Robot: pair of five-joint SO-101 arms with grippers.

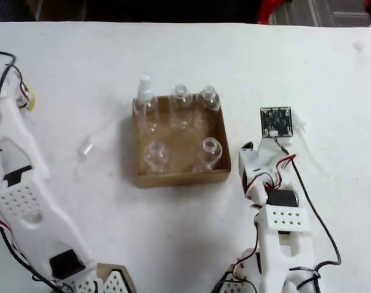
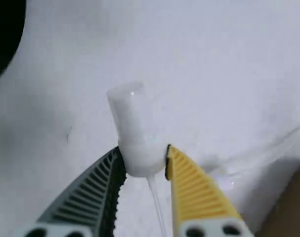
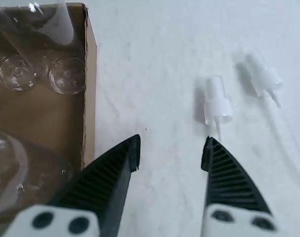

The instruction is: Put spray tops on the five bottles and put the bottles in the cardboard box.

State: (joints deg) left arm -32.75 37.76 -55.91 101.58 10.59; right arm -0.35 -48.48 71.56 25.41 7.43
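A cardboard box (image 1: 179, 178) in the middle of the table holds several clear bottles. The back-left bottle (image 1: 145, 105) wears a white spray top; the other bottles, such as one (image 1: 181, 101), have bare necks. My left gripper (image 2: 142, 165) is shut on the collar of a white spray top (image 2: 132, 126), whose thin tube hangs between the fingers. The left arm (image 1: 17, 183) stands at the table's left edge. My right gripper (image 3: 172, 153) is open, just right of the box wall (image 3: 89, 98). Two loose spray tops (image 3: 216, 106) (image 3: 262, 79) lie ahead of it.
Another spray top (image 1: 85, 147) lies on the white cloth left of the box, its tube pointing toward the box. The right arm (image 1: 277, 201) stands close beside the box's right side. A dark band runs along the table's far edge (image 1: 173, 11).
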